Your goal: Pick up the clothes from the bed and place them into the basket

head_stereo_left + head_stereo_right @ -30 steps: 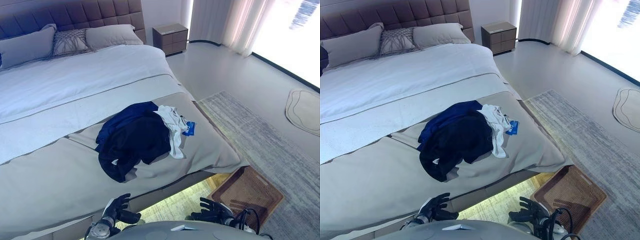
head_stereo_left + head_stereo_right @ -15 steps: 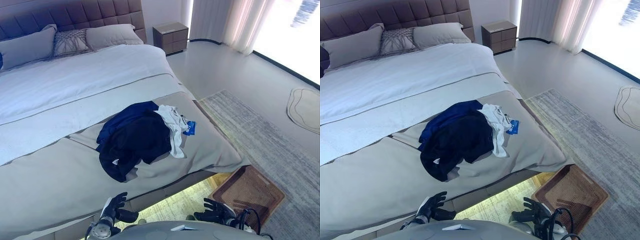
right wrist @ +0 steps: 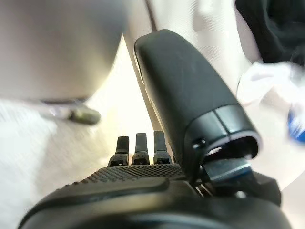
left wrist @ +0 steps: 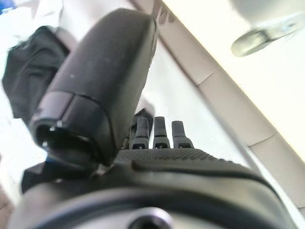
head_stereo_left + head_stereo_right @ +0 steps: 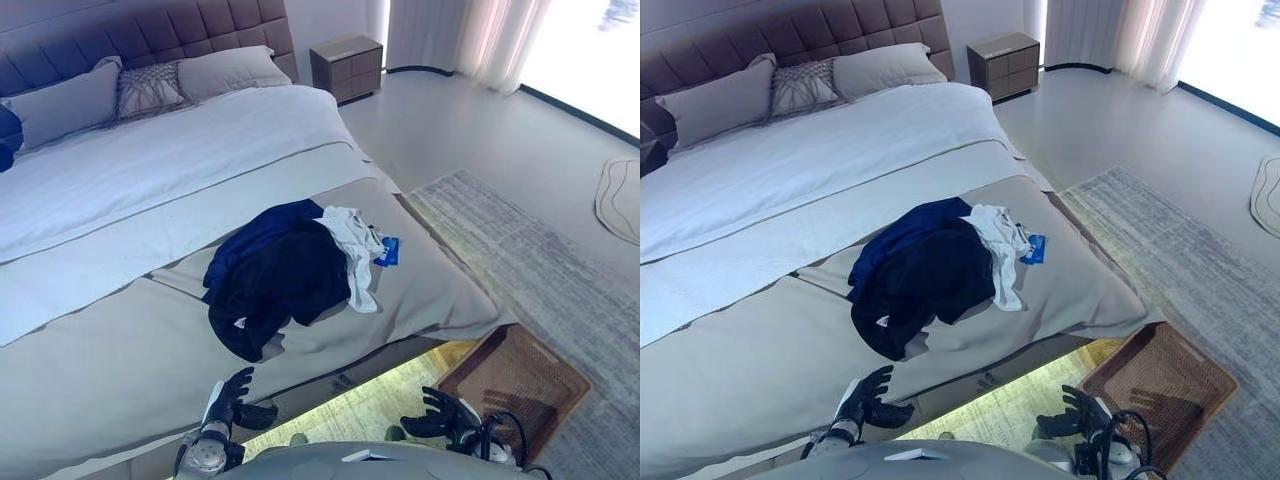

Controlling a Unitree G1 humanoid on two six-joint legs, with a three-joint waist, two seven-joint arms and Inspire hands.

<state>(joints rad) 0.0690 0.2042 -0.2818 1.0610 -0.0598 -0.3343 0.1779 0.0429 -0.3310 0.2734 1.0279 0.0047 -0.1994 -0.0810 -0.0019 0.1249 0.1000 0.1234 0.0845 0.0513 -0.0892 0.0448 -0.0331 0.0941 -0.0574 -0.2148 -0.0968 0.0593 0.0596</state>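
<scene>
A heap of clothes lies near the foot of the bed [image 5: 120, 350]: a dark navy garment [image 5: 280, 280] with a white garment [image 5: 355, 245] and a small blue piece [image 5: 389, 251] at its right side. A brown woven basket [image 5: 520, 375] stands on the floor at the bed's right foot corner. My left hand [image 5: 232, 400] is low before the bed's foot edge, open and empty. My right hand [image 5: 440, 415] is low on the right, just left of the basket, open and empty. The dark garment also shows in the left wrist view [image 4: 28, 76].
Grey pillows [image 5: 150, 85] lie against a padded headboard. A nightstand [image 5: 345, 65] stands at the bed's far right. A grey rug [image 5: 530, 270] lies on the floor to the right of the bed. Curtains [image 5: 460, 35] hang at the back.
The whole picture has shifted, so the camera has moved. Both hands stay low and open. The clothes lie as before.
</scene>
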